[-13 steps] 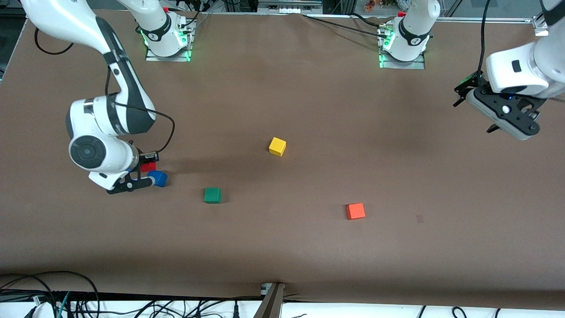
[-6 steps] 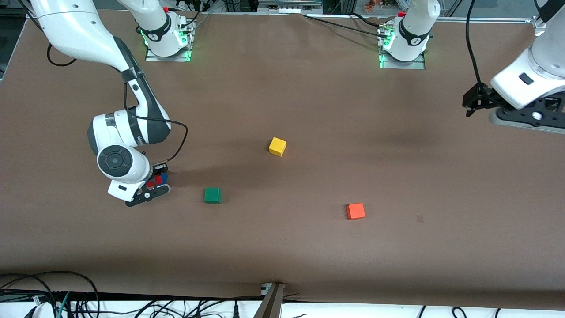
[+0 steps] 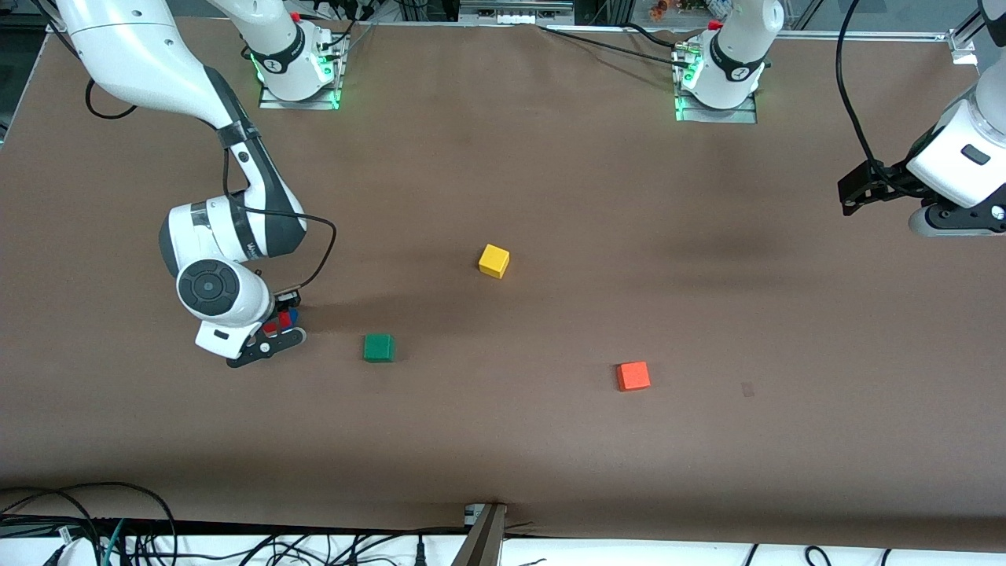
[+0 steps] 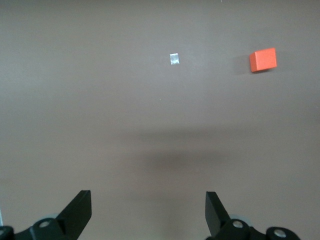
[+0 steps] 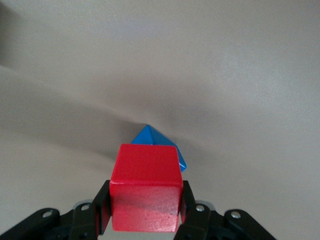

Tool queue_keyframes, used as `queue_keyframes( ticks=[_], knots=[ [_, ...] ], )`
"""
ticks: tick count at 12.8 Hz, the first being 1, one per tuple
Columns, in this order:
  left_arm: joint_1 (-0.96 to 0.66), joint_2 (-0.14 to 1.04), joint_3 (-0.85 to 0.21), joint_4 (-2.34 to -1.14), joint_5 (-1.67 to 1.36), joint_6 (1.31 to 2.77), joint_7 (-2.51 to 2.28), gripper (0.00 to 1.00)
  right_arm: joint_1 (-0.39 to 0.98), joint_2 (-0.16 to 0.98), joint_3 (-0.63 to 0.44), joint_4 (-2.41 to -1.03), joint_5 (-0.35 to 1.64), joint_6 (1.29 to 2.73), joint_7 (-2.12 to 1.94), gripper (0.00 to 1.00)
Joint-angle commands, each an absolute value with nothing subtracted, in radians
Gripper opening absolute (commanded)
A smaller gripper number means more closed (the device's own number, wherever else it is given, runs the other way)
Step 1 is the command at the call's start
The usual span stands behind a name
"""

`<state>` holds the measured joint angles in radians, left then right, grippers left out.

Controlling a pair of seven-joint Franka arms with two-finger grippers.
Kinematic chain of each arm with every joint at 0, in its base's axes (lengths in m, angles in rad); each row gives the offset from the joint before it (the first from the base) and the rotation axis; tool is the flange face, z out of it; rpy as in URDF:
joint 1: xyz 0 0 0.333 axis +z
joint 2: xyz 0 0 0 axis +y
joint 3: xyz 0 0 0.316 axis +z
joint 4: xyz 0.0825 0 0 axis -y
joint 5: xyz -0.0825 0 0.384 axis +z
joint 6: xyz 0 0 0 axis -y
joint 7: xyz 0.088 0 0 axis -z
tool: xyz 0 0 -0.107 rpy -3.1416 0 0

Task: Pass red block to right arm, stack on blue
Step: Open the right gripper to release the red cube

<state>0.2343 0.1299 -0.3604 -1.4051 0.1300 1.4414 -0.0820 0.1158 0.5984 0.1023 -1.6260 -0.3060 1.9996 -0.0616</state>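
Note:
My right gripper [image 3: 273, 330] [image 5: 145, 212] is shut on the red block [image 3: 273, 325] [image 5: 145, 186] at the right arm's end of the table. It holds the block right over the blue cube [image 3: 292, 317] [image 5: 156, 141]. The blue cube sits on the table, turned at an angle to the red one and mostly hidden under it. I cannot tell whether the two blocks touch. My left gripper [image 3: 955, 222] [image 4: 147, 216] hangs open and empty over the left arm's end of the table, away from both blocks.
A green cube [image 3: 379, 347] lies beside the blue one, toward the left arm's end. A yellow cube [image 3: 494, 260] sits mid-table and an orange cube [image 3: 633, 376] [image 4: 263, 59] lies nearer the front camera. A small tape mark [image 3: 747, 389] [image 4: 174, 58] is on the brown table [image 3: 550, 173].
The right gripper carried the red block over the blue cube, then nearly stopped. The left arm pulled back toward its end of the table.

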Motion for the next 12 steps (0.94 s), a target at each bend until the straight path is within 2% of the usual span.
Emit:
queue_keyframes(
  ticks=[1, 4, 7, 9, 10, 11, 12],
  knots=[
    [0.34, 0.107, -0.37, -1.41, -0.001, 1.408, 0.052, 1.0, 0.115, 0.603, 0.104, -1.637, -0.322, 1.999, -0.078, 0.1],
    [0.341, 0.104, -0.376, -1.41, -0.002, 1.394, 0.055, 1.0, 0.112, 0.604, 0.104, -1.644, -0.322, 1.999, -0.078, 0.15],
    [0.342, 0.098, -0.374, -1.42, -0.002, 1.396, 0.057, 1.0, 0.109, 0.604, 0.104, -1.646, -0.321, 1.996, -0.078, 0.15],
    [0.342, 0.042, -0.374, -1.488, -0.002, 1.422, 0.049, 1.0, 0.106, 0.604, 0.101, -1.649, -0.318, 1.987, -0.078, 0.17],
    [0.342, 0.02, -0.374, -1.523, -0.002, 1.454, 0.049, 1.0, 0.103, 0.604, 0.101, -1.651, -0.318, 1.987, -0.075, 0.27],
    [0.342, 0.008, -0.376, -1.551, -0.002, 1.474, 0.049, 1.0, 0.101, 0.604, 0.101, -1.654, -0.318, 1.987, -0.063, 0.59],
    [0.342, 0.003, -0.376, -1.568, 0.0, 1.483, 0.049, 1.0, 0.097, 0.603, 0.098, -1.654, -0.316, 1.987, -0.063, 1.0]
  ],
)
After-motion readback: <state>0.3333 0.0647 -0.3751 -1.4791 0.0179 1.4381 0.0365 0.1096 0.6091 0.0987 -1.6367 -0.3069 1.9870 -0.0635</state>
